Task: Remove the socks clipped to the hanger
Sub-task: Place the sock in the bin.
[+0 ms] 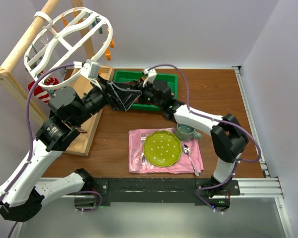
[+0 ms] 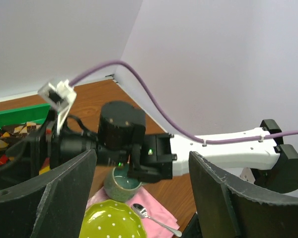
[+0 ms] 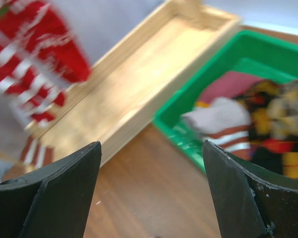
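Hovering the right tool beside the green bin, spread wide and empty, loose socks lying inside. Holding the left tool spread too, pinching nothing. Seeing a red-and-white striped sock dangling beneath the hanger, far left above the surface. Likely needing: reaching up, pinching fabric near its top, pulling straight down, avoiding swinging the frame.

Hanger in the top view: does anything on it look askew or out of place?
Yes. The hanger hangs tilted from the wooden pole, not level, and red-and-white socks dangle under its lower edge, while other socks lie in the green bin.
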{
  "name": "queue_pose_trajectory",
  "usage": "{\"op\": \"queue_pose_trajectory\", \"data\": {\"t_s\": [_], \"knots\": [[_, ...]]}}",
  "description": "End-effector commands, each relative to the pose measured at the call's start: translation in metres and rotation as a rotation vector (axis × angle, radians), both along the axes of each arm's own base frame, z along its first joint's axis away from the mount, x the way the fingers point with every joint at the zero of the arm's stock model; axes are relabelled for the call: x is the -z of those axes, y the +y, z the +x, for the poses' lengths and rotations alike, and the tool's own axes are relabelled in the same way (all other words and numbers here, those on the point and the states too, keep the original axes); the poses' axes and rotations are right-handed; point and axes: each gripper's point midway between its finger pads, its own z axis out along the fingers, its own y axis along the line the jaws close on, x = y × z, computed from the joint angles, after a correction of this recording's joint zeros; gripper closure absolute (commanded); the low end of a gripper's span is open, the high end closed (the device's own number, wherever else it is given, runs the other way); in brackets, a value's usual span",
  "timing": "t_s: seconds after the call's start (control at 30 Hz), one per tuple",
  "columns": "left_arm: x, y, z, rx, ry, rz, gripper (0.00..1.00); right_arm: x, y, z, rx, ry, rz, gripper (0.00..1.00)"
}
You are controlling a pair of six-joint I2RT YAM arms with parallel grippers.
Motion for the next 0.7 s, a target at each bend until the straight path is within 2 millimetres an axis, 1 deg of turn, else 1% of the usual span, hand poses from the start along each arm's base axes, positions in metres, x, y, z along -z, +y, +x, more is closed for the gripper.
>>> {"op": "queue_pose_trajectory", "data": {"t_s": [0.0, 0.03, 0.07, 0.1, 0.17, 0.2, 0.23, 0.27, 0.3, 0.33, 0.37, 0.4, 0.43, 0.47, 0.53, 0.57, 0.6, 0.63, 0.67], "knots": [[-0.031, 0.003, -0.012, 0.033, -0.073, -0.037, 0.20, -0.046, 0.064, -0.086, -0.260, -0.161, 0.116, 0.13], [-0.032, 0.002, -0.013, 0.038, -0.074, -0.037, 0.20, -0.051, 0.074, -0.098, -0.292, -0.186, 0.138, 0.13], [-0.033, 0.002, -0.013, 0.042, -0.076, -0.038, 0.20, -0.049, 0.081, -0.108, -0.316, -0.192, 0.145, 0.13], [-0.036, 0.001, -0.014, 0.047, -0.080, -0.040, 0.20, -0.042, 0.097, -0.127, -0.359, -0.186, 0.146, 0.12], [-0.038, 0.001, -0.015, 0.051, -0.083, -0.042, 0.20, -0.048, 0.115, -0.140, -0.393, -0.211, 0.173, 0.12], [-0.040, 0.001, -0.016, 0.054, -0.088, -0.043, 0.20, -0.047, 0.130, -0.157, -0.431, -0.214, 0.174, 0.11], [-0.041, 0.001, -0.016, 0.056, -0.088, -0.043, 0.20, -0.030, 0.142, -0.161, -0.446, -0.193, 0.147, 0.11], [-0.041, 0.000, -0.016, 0.060, -0.086, -0.043, 0.20, -0.041, 0.153, -0.164, -0.450, -0.222, 0.158, 0.11], [-0.042, 0.001, -0.017, 0.062, -0.088, -0.042, 0.20, -0.039, 0.164, -0.175, -0.467, -0.223, 0.156, 0.11], [-0.044, 0.002, -0.018, 0.061, -0.093, -0.042, 0.20, -0.017, 0.176, -0.176, -0.472, -0.200, 0.119, 0.10], [-0.043, 0.002, -0.018, 0.061, -0.092, -0.039, 0.20, -0.032, 0.186, -0.175, -0.466, -0.218, 0.143, 0.10], [-0.045, 0.002, -0.019, 0.061, -0.093, -0.042, 0.20, -0.026, 0.195, -0.180, -0.476, -0.211, 0.136, 0.10], [-0.045, 0.003, -0.019, 0.061, -0.094, -0.039, 0.20, -0.019, 0.202, -0.180, -0.472, -0.199, 0.121, 0.10], [-0.047, 0.003, -0.020, 0.062, -0.097, -0.043, 0.20, -0.012, 0.214, -0.174, -0.447, -0.196, 0.116, 0.10], [-0.048, 0.002, -0.021, 0.070, -0.100, -0.044, 0.20, -0.003, 0.225, -0.172, -0.431, -0.184, 0.099, 0.09], [-0.048, 0.002, -0.022, 0.076, -0.101, -0.043, 0.20, 0.004, 0.237, -0.167, -0.419, -0.181, 0.096, 0.09], [-0.049, 0.002, -0.022, 0.078, -0.101, -0.045, 0.20, 0.007, 0.241, -0.162, -0.385, -0.179, 0.092, 0.10], [-0.048, 0.001, -0.022, 0.081, -0.099, -0.045, 0.20, 0.015, 0.247, -0.162, -0.384, -0.168, 0.077, 0.09], [-0.049, 0.001, -0.024, 0.085, -0.101, -0.044, 0.20, 0.017, 0.256, -0.159, -0.385, -0.170, 0.086, 0.10]]}}
